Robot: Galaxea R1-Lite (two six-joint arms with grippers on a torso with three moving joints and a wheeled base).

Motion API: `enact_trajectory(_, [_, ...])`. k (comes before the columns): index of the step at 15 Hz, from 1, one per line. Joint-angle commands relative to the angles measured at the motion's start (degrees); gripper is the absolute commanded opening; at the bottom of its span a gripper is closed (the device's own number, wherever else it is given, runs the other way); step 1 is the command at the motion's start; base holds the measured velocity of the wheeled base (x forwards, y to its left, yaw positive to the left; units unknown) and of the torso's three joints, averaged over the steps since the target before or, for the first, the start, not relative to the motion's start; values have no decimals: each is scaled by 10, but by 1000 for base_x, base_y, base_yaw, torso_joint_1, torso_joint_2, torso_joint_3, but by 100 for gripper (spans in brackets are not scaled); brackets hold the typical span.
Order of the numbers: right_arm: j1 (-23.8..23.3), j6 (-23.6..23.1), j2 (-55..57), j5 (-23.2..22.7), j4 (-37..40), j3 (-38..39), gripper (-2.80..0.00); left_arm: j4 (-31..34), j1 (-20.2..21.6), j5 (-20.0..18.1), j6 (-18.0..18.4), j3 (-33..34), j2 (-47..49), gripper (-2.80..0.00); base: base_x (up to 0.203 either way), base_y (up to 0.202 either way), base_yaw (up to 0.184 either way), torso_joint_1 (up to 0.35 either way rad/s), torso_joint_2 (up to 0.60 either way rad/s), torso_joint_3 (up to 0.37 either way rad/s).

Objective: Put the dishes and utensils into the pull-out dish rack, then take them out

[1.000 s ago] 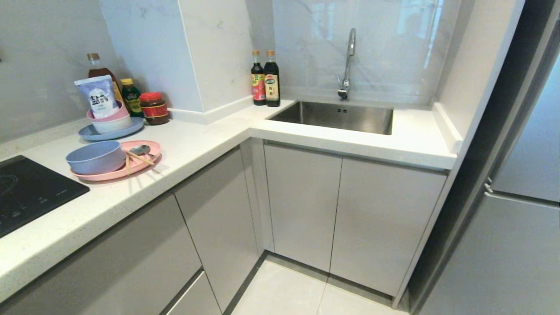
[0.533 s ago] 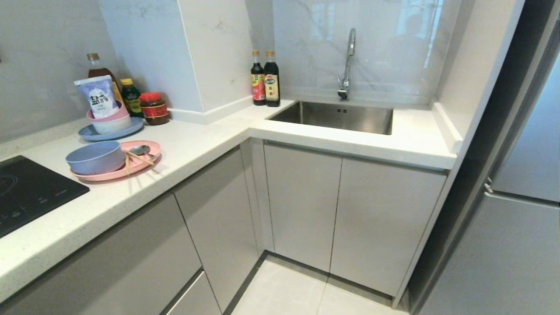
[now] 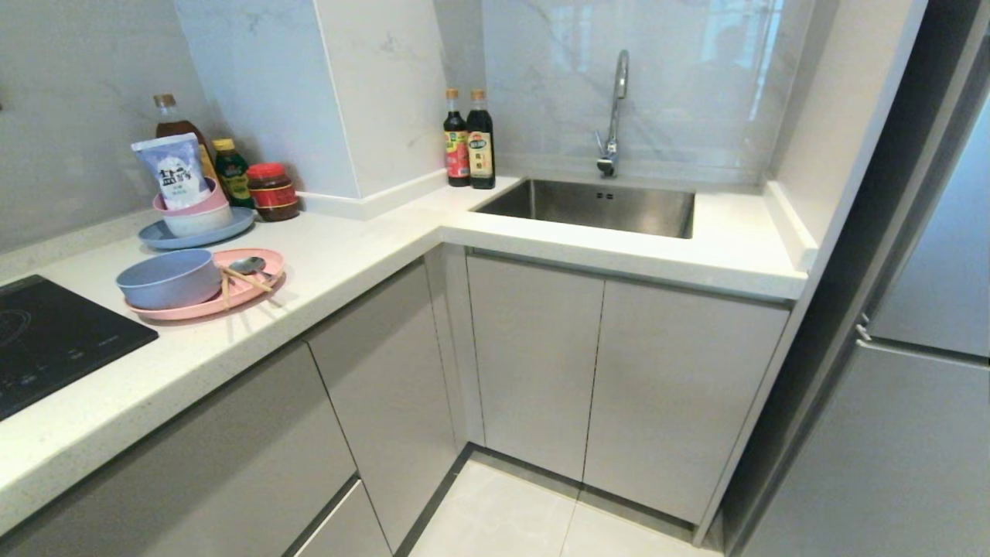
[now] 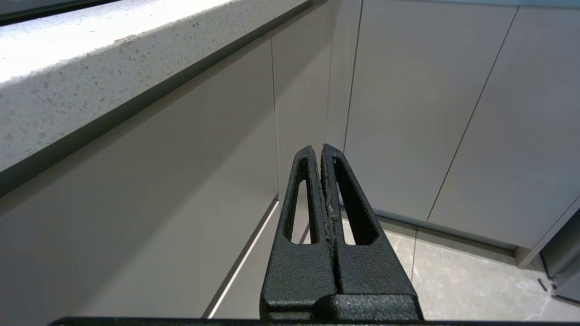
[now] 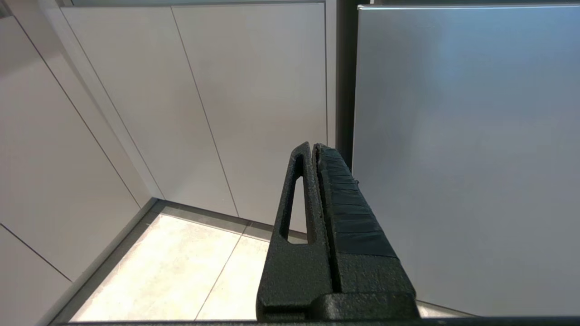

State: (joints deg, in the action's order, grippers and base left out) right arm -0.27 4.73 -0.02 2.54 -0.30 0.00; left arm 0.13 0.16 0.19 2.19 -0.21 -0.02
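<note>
We are seeing white counter [image 3: 371,255] holding pink plate [image 3: 255,290], blue-grey plate [image 3: 236,224], bottles [image 3: 469,139], red jar [image 3: 272,192].

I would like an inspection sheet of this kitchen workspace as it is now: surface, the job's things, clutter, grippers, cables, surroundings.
Surface: white speckled countertop, L-shaped, with a black cooktop at its left end.
Job's things: pink plate on the countertop, carrying the blue bowl, spoon and chopsticks; no dish rack seen, all cabinet fronts closed.
Clutter: blue-grey plate with a pink-rimmed bowl holding a packet; bottles and a red-lidded jar behind; two dark sauce bottles.
Grippers: left gripper shut, empty, below the counter edge; right gripper shut, empty, in front of the cabinets and fridge.
Cables: nothing seen.
Surroundings: sink, faucet, fridge.
</note>
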Motion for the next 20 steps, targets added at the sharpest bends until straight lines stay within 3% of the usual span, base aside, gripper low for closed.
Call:
enact_trajectory(1, [0,0,-2,0,0,0,-280,0,0,0,-2,1,1,-280,0,0,0,0,0,0])
enact_trajectory(20, [0,7,-2,0,0,0,-280,0,0,0,-1,1,1,-280,0,0,0,0,0,0])
